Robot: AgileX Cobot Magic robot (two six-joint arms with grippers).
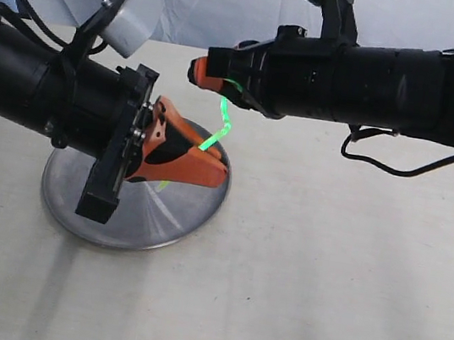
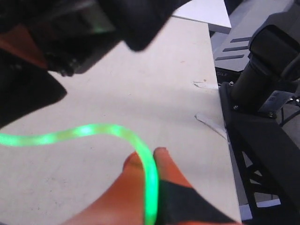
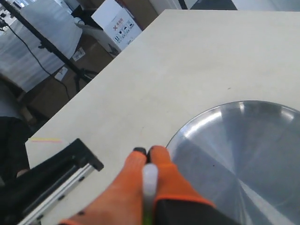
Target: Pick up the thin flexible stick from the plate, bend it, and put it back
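Above the plate, left gripper and right gripper are both clamped on the glowing stick, bowed in mid-air between them, and pushing closer could snap it or pop it from a grip

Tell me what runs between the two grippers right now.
Only the glowing green stick, bent into a curve. The left gripper pinches one end and the right gripper pinches the pale end. The exterior view shows the whole span best.
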